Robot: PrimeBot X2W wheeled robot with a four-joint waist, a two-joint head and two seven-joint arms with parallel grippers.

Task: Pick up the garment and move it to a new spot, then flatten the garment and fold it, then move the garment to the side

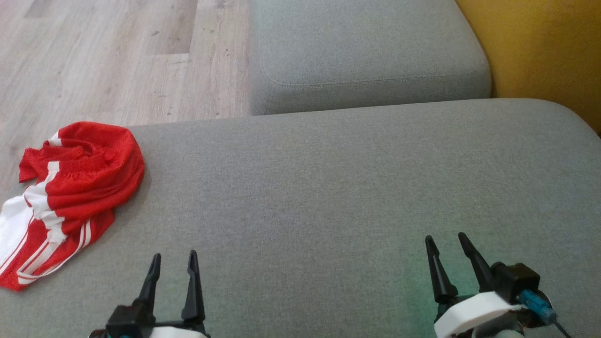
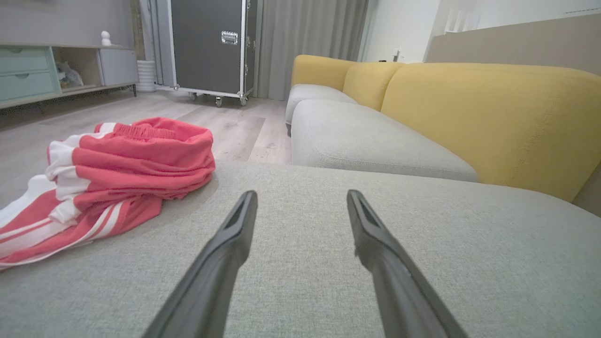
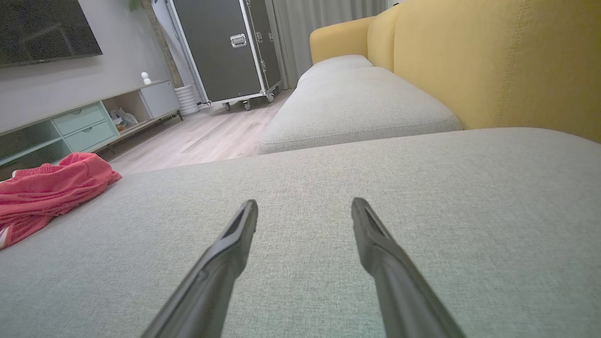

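The garment (image 1: 70, 197) is a red pair of shorts with white stripes, lying crumpled at the left edge of the grey seat cushion (image 1: 328, 197). It also appears in the left wrist view (image 2: 108, 173) and at the far left of the right wrist view (image 3: 47, 192). My left gripper (image 1: 173, 258) hovers low over the cushion, to the right of the garment and apart from it, fingers open with nothing between them (image 2: 300, 195). My right gripper (image 1: 446, 239) stands open and bare far to the right over plain cushion (image 3: 304, 203).
A second grey cushion (image 1: 366, 56) lies beyond, with the yellow sofa back (image 1: 540, 51) at the right. Wooden floor (image 1: 117, 56) runs along the cushion's left side. A wheeled black case (image 2: 211, 47) and a low cabinet (image 2: 47, 70) stand across the room.
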